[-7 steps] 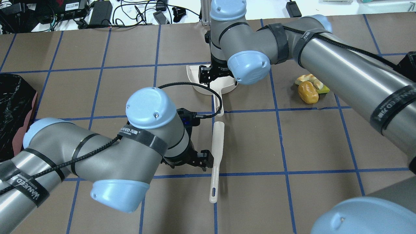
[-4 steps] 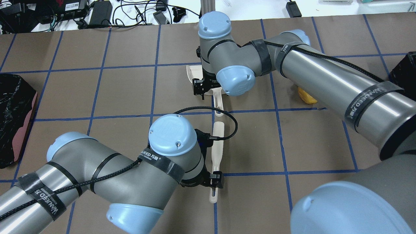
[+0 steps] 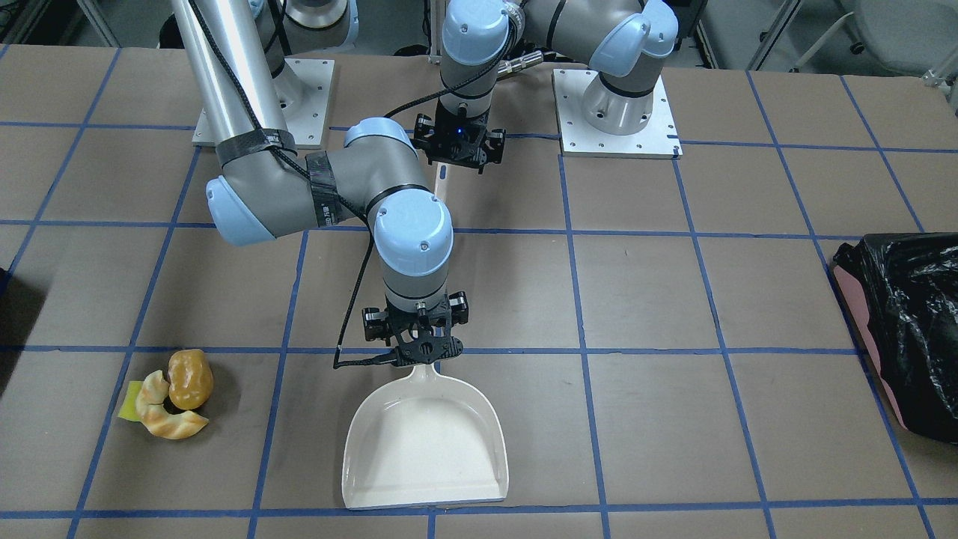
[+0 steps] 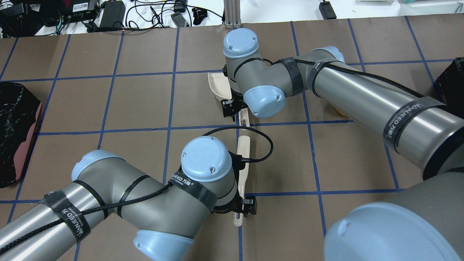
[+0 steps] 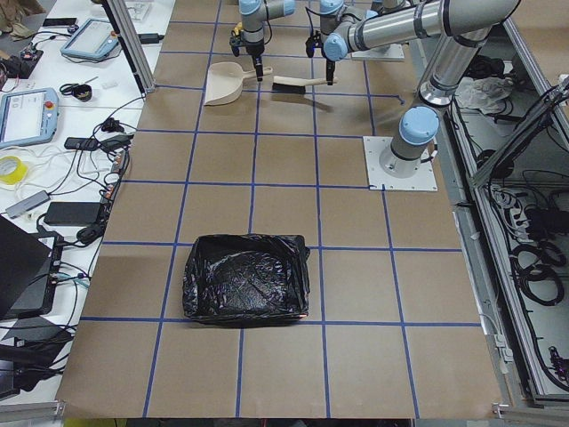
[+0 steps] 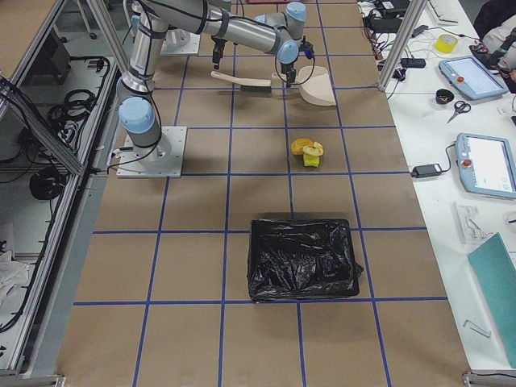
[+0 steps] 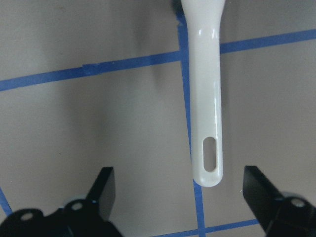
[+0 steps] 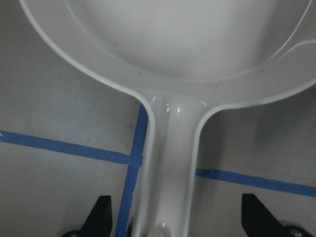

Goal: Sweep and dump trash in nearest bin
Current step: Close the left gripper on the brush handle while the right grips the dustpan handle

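- My left end effector [image 7: 176,170] hung released over the brush [image 7: 207,98], a finger on either side of the handle's tip with the hang hole. The handle sat off-centre, closer to one finger.
- The brush's long axis ran almost in line with the handle of the dustpan [image 3: 423,442], tip to tip with it on the side toward the robot's bases, so I judged a plain squeeze across the handle would do.
- My right end effector [image 8: 174,200] was also released, straddling the dustpan's handle just behind the pan, both fingers clear of the plastic.
- The trash [image 3: 172,397] lay on the surface well apart from the dustpan, off its flank on the right arm's side, so the right arm was the nearer one.
- The trash looked like a tight, touching cluster: a glossy golden-brown roll, a pale curved croissant, and a yellow sponge block partly under them.
- The bin [image 6: 302,258], draped in black plastic, stood farther out from the dustpan in that same direction, beyond the trash.
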`<state>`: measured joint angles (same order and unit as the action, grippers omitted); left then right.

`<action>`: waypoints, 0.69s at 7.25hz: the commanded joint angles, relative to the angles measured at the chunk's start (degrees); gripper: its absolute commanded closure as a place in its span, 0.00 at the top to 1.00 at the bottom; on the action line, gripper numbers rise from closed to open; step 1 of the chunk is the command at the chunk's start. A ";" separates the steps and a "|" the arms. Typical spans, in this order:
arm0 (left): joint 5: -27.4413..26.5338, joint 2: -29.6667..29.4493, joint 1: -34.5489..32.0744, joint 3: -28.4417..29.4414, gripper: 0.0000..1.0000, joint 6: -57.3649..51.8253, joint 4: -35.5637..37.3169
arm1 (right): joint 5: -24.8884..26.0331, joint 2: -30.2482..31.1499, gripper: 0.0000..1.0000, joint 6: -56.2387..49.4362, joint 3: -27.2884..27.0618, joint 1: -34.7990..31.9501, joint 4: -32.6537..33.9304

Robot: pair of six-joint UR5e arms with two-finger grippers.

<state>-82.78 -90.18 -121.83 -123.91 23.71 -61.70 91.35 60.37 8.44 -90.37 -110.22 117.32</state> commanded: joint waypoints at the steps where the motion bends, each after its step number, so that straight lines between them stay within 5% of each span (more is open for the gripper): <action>1: -0.27 -2.53 -1.91 -0.54 0.93 1.60 2.62 | -0.30 0.88 0.92 -0.01 0.02 0.00 -0.08; 3: -0.27 -4.47 -2.45 -0.46 0.80 1.69 4.04 | -0.82 1.24 0.79 -0.01 -0.16 0.00 -0.17; 5: -0.01 -5.97 -2.54 -0.46 0.80 1.95 4.57 | -0.91 0.63 0.79 -0.01 -1.12 0.00 0.27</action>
<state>-82.88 -95.16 -124.30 -124.41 25.49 -57.48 90.55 61.22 8.44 -90.89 -110.20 117.29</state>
